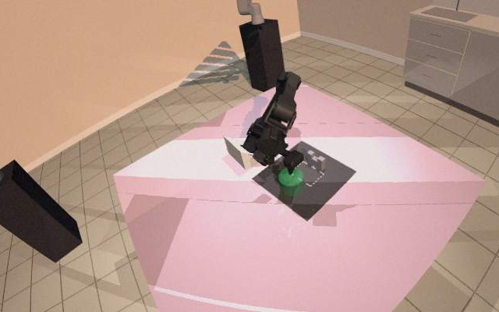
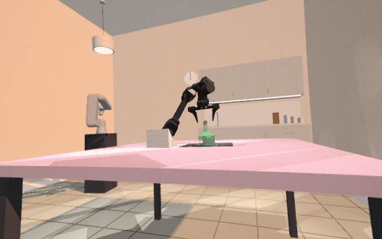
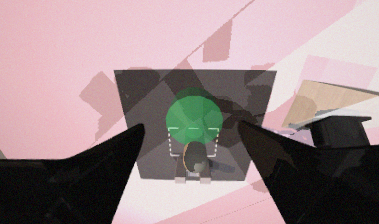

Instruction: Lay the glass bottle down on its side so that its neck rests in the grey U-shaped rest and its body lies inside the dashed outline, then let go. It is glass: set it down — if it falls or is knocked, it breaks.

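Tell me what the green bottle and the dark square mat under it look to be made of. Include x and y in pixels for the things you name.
The upright green bottle with a round body (image 1: 291, 179) (image 2: 208, 140) (image 3: 194, 115): clear tinted glass, smooth; its body is see-through, with the dashed outline showing through it from above. Clear plastic could look alike.

The dark grey square mat (image 1: 308, 207) (image 2: 227, 144) (image 3: 140, 95): perhaps rubber or coated board, matt; it is flat and evenly dark, without bright glints.

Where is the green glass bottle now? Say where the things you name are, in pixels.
In the exterior view, the green glass bottle (image 1: 291, 178) (image 2: 206, 139) (image 3: 194, 117) stands upright on the dark mat (image 1: 308, 208) (image 2: 227, 144) (image 3: 140, 95), below the open gripper (image 1: 291, 171) (image 2: 205, 121) (image 3: 191, 126).
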`<state>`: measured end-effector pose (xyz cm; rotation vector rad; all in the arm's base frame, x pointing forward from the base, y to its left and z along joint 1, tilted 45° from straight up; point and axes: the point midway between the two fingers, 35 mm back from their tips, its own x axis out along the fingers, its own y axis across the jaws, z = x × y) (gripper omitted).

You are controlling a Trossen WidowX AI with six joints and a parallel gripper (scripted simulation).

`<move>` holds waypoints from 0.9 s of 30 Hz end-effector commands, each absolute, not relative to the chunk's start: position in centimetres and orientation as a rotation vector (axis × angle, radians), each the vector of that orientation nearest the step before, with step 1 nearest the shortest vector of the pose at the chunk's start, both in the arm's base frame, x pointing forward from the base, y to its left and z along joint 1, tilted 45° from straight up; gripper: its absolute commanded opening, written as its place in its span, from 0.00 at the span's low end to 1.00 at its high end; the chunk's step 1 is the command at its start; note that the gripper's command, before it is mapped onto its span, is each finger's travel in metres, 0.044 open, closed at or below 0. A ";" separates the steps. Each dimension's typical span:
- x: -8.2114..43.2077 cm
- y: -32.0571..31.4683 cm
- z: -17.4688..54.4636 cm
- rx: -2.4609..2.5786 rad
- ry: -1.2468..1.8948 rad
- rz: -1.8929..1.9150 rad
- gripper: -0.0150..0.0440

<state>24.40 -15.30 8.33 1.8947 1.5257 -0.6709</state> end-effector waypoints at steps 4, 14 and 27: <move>24.3 -15.1 8.1 1.866 1.588 -0.713 1.00; 24.3 -14.2 9.0 1.866 1.588 -0.713 1.00; 24.4 -12.6 10.4 1.867 1.589 -0.712 1.00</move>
